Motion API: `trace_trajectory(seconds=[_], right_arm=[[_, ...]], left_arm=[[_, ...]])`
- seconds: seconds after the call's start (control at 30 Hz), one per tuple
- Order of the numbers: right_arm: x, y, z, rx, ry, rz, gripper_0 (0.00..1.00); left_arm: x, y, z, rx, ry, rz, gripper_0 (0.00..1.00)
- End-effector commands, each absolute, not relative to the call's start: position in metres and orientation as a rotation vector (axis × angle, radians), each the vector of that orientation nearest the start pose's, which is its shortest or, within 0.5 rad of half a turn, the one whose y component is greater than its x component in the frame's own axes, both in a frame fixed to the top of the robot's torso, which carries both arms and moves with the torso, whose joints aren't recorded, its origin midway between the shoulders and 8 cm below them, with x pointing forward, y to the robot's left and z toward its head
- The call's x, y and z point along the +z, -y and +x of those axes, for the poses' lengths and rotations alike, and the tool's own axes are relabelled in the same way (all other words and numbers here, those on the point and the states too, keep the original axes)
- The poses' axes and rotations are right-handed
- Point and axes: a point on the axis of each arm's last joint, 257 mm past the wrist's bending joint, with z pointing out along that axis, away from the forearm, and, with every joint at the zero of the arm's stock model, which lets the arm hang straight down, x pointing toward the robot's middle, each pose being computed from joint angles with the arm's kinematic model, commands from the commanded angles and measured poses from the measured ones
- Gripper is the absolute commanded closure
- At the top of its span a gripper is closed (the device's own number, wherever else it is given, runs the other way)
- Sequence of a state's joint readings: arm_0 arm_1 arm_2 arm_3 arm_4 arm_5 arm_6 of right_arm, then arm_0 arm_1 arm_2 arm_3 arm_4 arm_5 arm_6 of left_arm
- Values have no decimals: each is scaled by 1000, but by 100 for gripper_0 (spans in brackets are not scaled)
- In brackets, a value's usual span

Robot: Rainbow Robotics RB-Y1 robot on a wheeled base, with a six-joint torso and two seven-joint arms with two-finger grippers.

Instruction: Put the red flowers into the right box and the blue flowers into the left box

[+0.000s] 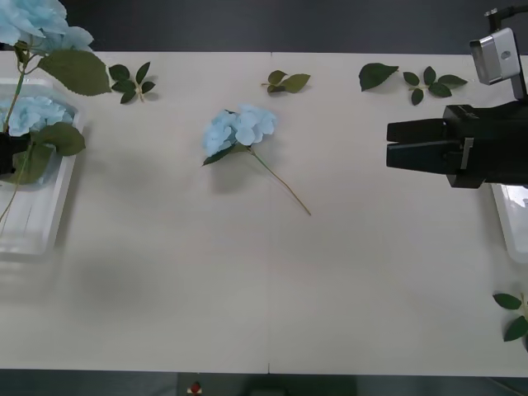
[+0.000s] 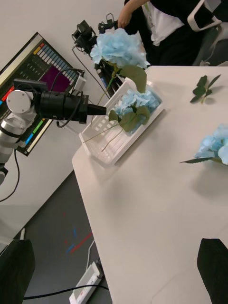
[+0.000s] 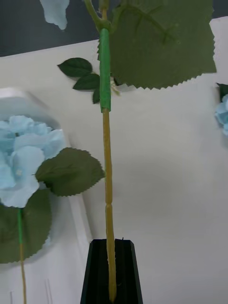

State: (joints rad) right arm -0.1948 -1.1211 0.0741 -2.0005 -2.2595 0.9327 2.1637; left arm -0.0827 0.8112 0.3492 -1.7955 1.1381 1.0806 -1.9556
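Currently, the left gripper is seen over the left box at the table's left edge, its black fingers clenched on the thin stem of a blue hydrangea; in the front view only a dark sliver of this gripper is seen at the picture's edge, and the held bloom is cut off at the top corner. In the left wrist view the stem is shown running upright from between the fingers, with a broad serrated leaf beside it; the bloom itself is cropped there. Two more blue hydrangeas are lying inside the left box, partly covered by their own leaves. A fourth blue hydrangea is lying near the middle of the white table, its stem pointing toward the near right, well apart from both boxes.

The right gripper is held above the table's right side, its black fingers released, with only a narrow gap visible in the front view; the right box is largely hidden beneath this arm and cut off by the picture's edge, so its contents cannot be made out. Loose green leaf sprigs are scattered along the far edge of the table.
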Motion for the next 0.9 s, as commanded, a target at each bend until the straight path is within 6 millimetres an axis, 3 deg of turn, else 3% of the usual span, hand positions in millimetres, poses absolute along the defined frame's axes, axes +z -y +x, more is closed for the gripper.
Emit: trace_trajectory(seconds=[0.03, 0.17, 0.47, 0.7, 0.9], right_arm=[[-32, 146, 363, 1101, -1733, -940, 0], [-28, 156, 357, 1084, -1687, -999, 0], [-17, 173, 340, 1105, -1597, -1063, 0], [-15, 183, 329, 1155, -1605, -1074, 0], [-16, 186, 327, 1168, -1610, -1081, 0]], left_arm=[[-127, -441, 488, -16, -2061, 288, 100], [-124, -472, 483, 75, -2026, 236, 100], [-144, -530, 459, 197, -1992, 120, 100], [-166, -545, 447, 202, -2002, 70, 100], [-173, -549, 444, 202, -2015, 61, 100]])
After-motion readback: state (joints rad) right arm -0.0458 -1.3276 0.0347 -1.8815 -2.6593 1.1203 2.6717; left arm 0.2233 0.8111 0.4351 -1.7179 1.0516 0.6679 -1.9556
